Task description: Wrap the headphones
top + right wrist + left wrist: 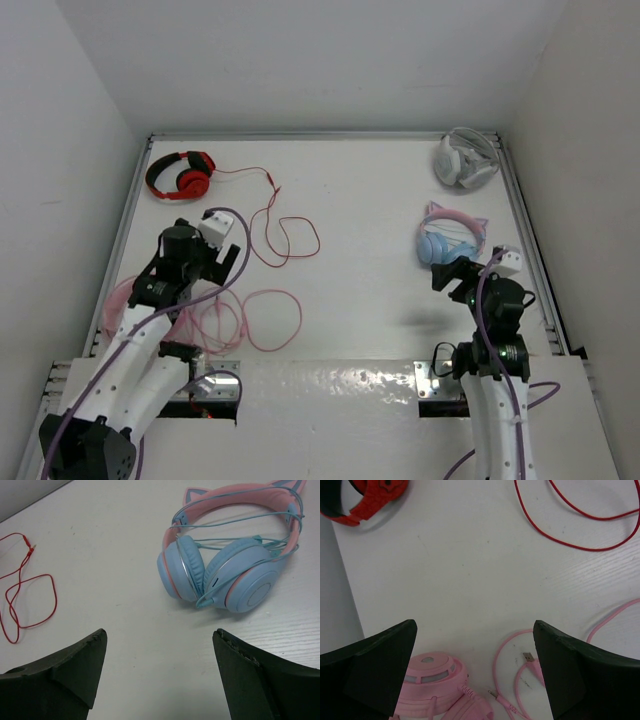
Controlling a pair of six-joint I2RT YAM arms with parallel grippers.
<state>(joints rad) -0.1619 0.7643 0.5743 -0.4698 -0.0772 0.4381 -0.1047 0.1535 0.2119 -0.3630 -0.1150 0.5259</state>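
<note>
Right wrist view: fingers pitched downward, wide apart, empty, just short of the headphones

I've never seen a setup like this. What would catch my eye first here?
Probably the light blue headphones with a pink cat-eared headband, thin blue cable looped around them, lying just ahead of the open right gripper. At far left, red-and-black headphones trail a loose red cable, and a tangle of pink cable sprawls near the open left gripper.

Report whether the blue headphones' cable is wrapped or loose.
Wrapped: the cable loops around the headphones, none trailing on the table.
</note>
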